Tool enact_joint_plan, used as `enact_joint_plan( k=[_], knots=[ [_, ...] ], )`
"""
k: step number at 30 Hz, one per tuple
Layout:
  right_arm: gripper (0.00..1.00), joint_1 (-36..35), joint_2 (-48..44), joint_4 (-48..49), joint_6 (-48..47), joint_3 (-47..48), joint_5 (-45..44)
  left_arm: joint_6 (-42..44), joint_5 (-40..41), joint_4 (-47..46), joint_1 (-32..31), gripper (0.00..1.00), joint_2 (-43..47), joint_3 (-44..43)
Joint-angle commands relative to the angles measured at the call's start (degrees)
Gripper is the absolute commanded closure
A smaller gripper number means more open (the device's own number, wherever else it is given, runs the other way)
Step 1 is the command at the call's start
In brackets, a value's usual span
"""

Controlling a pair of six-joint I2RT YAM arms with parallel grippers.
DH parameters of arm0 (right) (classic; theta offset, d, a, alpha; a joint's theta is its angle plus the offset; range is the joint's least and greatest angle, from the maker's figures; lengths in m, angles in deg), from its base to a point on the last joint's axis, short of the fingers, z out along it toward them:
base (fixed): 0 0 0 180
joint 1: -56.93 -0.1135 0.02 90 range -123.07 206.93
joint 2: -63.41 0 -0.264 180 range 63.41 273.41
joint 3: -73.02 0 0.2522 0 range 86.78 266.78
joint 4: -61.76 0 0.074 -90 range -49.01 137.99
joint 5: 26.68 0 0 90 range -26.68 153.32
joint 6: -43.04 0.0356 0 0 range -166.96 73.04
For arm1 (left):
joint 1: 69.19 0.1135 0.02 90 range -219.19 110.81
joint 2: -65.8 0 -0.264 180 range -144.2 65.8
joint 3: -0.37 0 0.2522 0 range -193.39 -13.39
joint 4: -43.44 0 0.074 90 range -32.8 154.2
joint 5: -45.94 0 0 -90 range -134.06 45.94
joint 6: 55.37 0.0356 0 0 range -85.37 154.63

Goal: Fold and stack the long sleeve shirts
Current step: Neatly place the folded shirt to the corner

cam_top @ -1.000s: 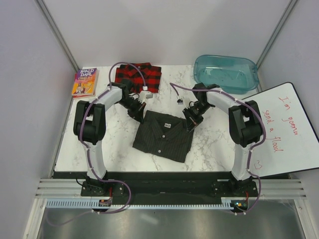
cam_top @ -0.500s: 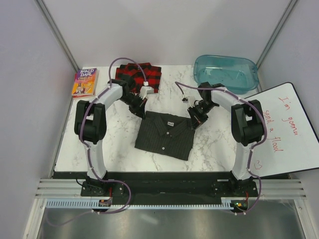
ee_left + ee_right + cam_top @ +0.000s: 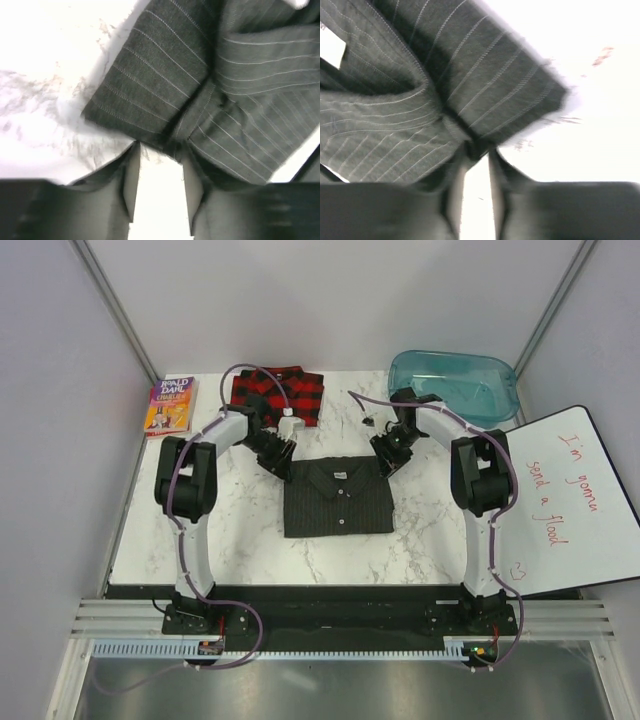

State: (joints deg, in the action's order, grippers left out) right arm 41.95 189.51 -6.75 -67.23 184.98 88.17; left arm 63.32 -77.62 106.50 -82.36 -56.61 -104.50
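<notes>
Left tool and right tool sit narrowly parted at far corners of the folded pinstriped shirt on the surface; stacking with the red plaid shirt seems next, needing a new grip.

Top view: left arm, white with black joints, rose from the lower left, elbow bent, forearm angled up and right toward centre. The left gripper pointed down and right. The right arm mirrored it from the lower right, its right gripper pointing down and left. Wrist views: left fingers stood apart with a clear gap; right fingers were parted more narrowly.
</notes>
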Motion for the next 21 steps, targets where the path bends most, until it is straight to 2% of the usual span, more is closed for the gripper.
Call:
enact_joint_plan(
  k=[1, 2, 3, 5, 7, 9, 11, 15, 16, 17, 19, 21],
  knots=[
    [0.55, 1.0, -3.7, -1.4, -0.8, 5.3, -2.0, -4.9, -9.1, -4.6, 4.8, 0.48, 13.0, 1.7],
    [0.44, 1.3, -7.0, -1.2, -0.8, 5.8, -0.4, -6.8, -11.0, -8.2, 6.2, 0.32, 16.3, 2.7],
    [0.41, 1.4, -8.7, -1.0, -0.9, 6.0, 0.3, -7.6, -10.7, -9.6, 6.5, 0.23, 21.8, 4.0],
    [0.34, 1.4, -13.9, 0.8, -1.7, 5.6, 1.9, -8.1, -8.4, -13.0, 6.7, 0.1, 27.5, 5.0],
    [0.3, 1.4, -17.5, 3.7, -1.8, 4.0, 2.7, -8.6, -6.2, -15.9, 6.7, 0.01, 34.6, 7.0],
    [0.31, 0.6, -21.3, 7.5, -1.8, 1.7, 4.5, -13.5, -4.6, -23.6, 6.7, 0.01, 40.0, 11.7],
    [0.35, -2.3, -22.0, 8.4, -1.4, 1.6, 4.9, -21.5, 0.3, -28.4, 6.8, 0.01, 41.8, 15.2],
    [0.49, -8.8, -21.8, 10.3, 0.1, -1.2, 7.6, -25.1, -6.6, -19.5, 9.0, 0.03, 40.1, 13.5],
    [0.53, -10.4, -22.0, 11.4, 0.3, -2.8, 7.6, -28.1, -7.4, -19.6, 10.2, 0.04, 40.5, 15.1],
    [0.55, -14.2, -22.5, 13.3, 0.3, -5.4, 7.2, -35.7, -9.6, -20.5, 12.8, 0.04, 41.1, 17.1],
    [0.58, -19.3, -22.7, 15.8, 0.9, -9.0, 6.7, -41.5, -10.8, -24.0, 15.3, 0.04, 44.1, 24.1],
    [0.59, -22.4, -22.0, 19.0, 1.0, -10.7, 6.1, -42.8, -9.9, -24.8, 15.5, 0.04, 45.6, 29.6]
  ],
)
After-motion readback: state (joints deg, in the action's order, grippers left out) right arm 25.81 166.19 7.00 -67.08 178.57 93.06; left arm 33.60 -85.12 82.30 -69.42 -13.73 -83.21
